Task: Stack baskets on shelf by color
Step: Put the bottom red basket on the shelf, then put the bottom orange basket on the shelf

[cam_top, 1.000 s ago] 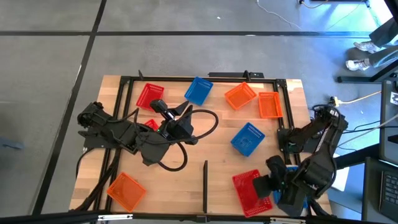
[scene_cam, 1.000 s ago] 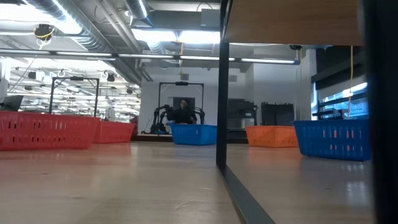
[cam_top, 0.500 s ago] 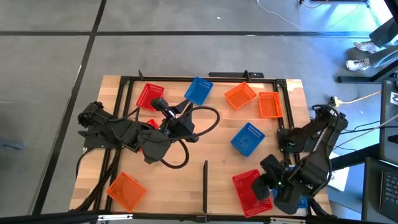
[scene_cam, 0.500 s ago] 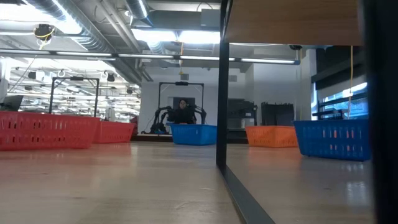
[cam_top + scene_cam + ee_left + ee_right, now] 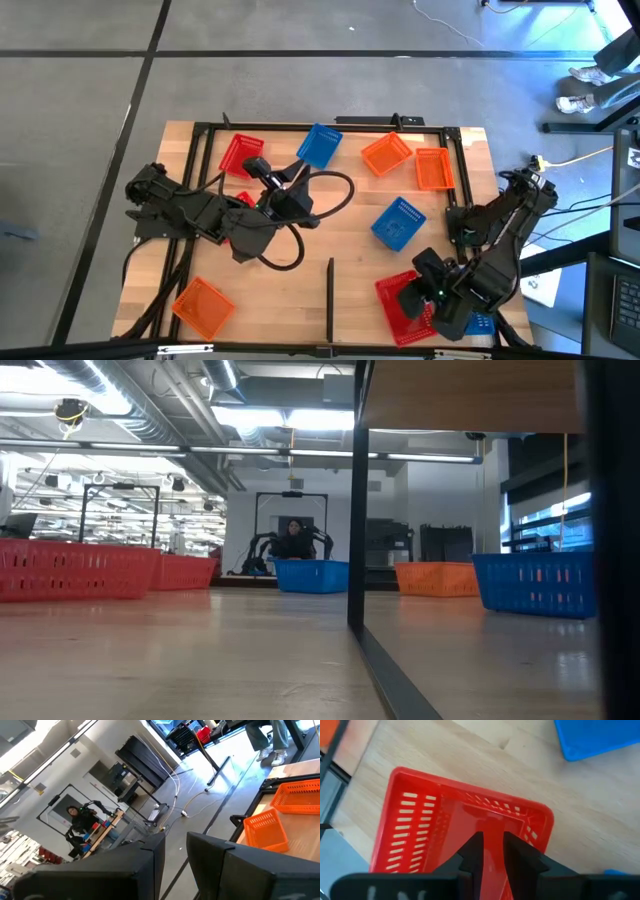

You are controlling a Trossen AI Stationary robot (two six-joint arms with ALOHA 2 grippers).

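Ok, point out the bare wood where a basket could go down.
Bare wood lies between the lone orange basket and the black divider strip, and between that strip and the middle blue basket. The far edge is crowded with baskets. The right gripper sits over the near red basket.
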